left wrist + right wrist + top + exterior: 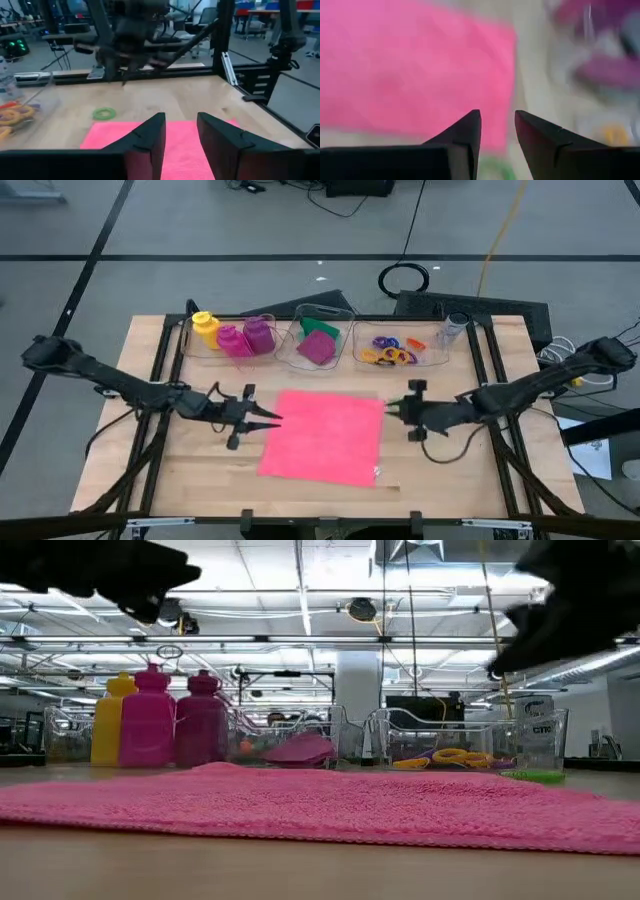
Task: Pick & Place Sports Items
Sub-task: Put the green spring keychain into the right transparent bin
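- Lying flat in the middle of the bench [150, 395] is the pink cloth [325, 435], spread out with one hand at each side edge.
- Left hand [268, 418] hovers at the cloth's left edge; its fingers [150, 137] stand slightly apart with nothing between them.
- Right hand [392, 408] hovers at the cloth's upper right corner, fingers [465, 131] likewise a little parted and empty.
- A small green ring [104, 113] lies on the bench just off the cloth's right side, close to the right hand.
- Along the far edge stand three clear bins [432, 363]: the yellow bottle [205, 326] and two magenta and purple bottles [245, 337] are in the left one, a green cloth [322, 329] and a magenta cloth [317, 348] in the middle one, and the rings [392, 350] in the right one.
- Step in hand, as I judge it: the green ring is the item left to put away, and the right hand is lined up to take it.
- Next move calls for lowering the right hand until its fingers reach the green ring, pinching it, then lifting and carrying it to the right bin.
- The green ring looks unplaced and belongs with the other rings.
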You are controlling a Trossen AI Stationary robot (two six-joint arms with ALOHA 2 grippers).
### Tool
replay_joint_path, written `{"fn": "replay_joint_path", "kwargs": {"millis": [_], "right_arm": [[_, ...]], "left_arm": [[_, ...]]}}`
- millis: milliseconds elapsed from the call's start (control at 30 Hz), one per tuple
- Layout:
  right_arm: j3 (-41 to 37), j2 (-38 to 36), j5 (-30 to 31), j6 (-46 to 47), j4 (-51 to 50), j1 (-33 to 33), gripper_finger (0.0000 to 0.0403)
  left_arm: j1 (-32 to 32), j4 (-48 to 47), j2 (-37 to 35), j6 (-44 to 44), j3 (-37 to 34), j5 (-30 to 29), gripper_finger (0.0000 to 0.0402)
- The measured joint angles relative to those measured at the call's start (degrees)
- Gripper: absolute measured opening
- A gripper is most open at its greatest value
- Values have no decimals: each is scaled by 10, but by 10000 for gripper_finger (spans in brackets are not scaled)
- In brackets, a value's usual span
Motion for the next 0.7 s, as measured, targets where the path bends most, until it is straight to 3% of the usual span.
{"fn": "replay_joint_path", "kwargs": {"millis": [200, 300, 433, 700], "right_arm": [[0, 10, -45, 78, -150, -73, 82], [0, 18, -97, 70, -157, -116, 82], [0, 38, -122, 35, -152, -160, 82], [0, 101, -201, 22, -123, -203, 98]], "left_arm": [[12, 9, 1, -21, -9, 0, 97], [17, 10, 1, -35, -9, 0, 97], [17, 10, 1, -44, -9, 0, 97], [17, 1, 1, -48, -9, 10, 97]]}}
